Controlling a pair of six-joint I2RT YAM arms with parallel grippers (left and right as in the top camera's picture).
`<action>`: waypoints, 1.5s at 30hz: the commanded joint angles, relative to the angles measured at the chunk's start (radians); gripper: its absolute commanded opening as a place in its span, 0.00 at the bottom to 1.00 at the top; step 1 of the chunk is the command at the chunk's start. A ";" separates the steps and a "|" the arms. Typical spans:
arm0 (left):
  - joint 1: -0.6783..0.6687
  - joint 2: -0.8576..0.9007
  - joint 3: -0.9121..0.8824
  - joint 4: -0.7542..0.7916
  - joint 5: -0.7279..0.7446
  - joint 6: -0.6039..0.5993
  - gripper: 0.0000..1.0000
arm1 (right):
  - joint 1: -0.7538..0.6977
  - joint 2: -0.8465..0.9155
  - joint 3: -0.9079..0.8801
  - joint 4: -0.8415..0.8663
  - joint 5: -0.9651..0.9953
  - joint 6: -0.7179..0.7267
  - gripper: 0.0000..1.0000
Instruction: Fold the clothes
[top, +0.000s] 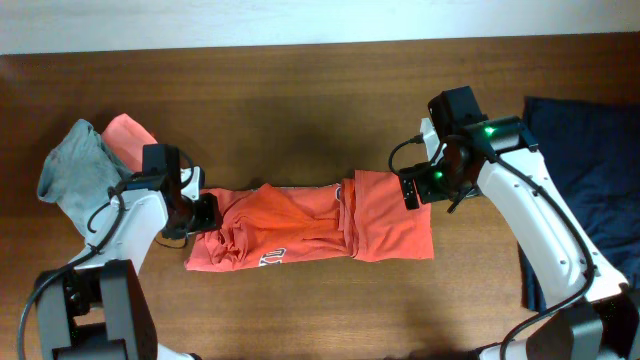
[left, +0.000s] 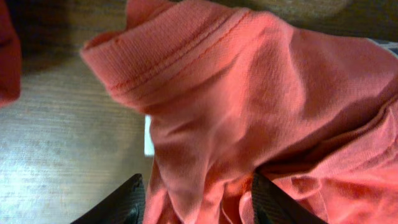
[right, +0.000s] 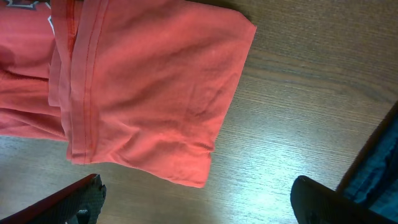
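The coral-orange T-shirt (top: 300, 228) lies crumpled across the middle of the wooden table (top: 300, 100), its right part folded over and white lettering (top: 272, 258) showing at the front. My left gripper (top: 200, 212) is at the shirt's left end. In the left wrist view its gripper (left: 198, 208) stands open, with bunched shirt fabric (left: 249, 93) lying between the fingers (left: 127, 205) and a white tag (left: 148, 137) beside the hem. My right gripper (top: 425, 188) hovers by the shirt's right edge. In the right wrist view this gripper (right: 199, 202) is wide open and empty, over bare wood just off the folded corner (right: 149, 81).
A grey-teal garment (top: 75, 170) and another coral piece (top: 128, 135) are heaped at the far left. A navy garment (top: 590, 170) covers the right end of the table and shows at the right wrist view's edge (right: 379, 174).
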 joint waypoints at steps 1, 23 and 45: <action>0.007 0.018 -0.023 0.026 0.019 0.020 0.57 | -0.006 0.001 0.009 -0.005 0.012 0.005 1.00; -0.039 0.029 0.086 -0.133 0.100 0.095 0.00 | -0.006 0.001 0.009 -0.005 0.012 0.006 1.00; 0.027 -0.188 0.448 -0.531 -0.026 0.059 0.00 | -0.006 0.001 0.009 -0.005 0.011 0.006 1.00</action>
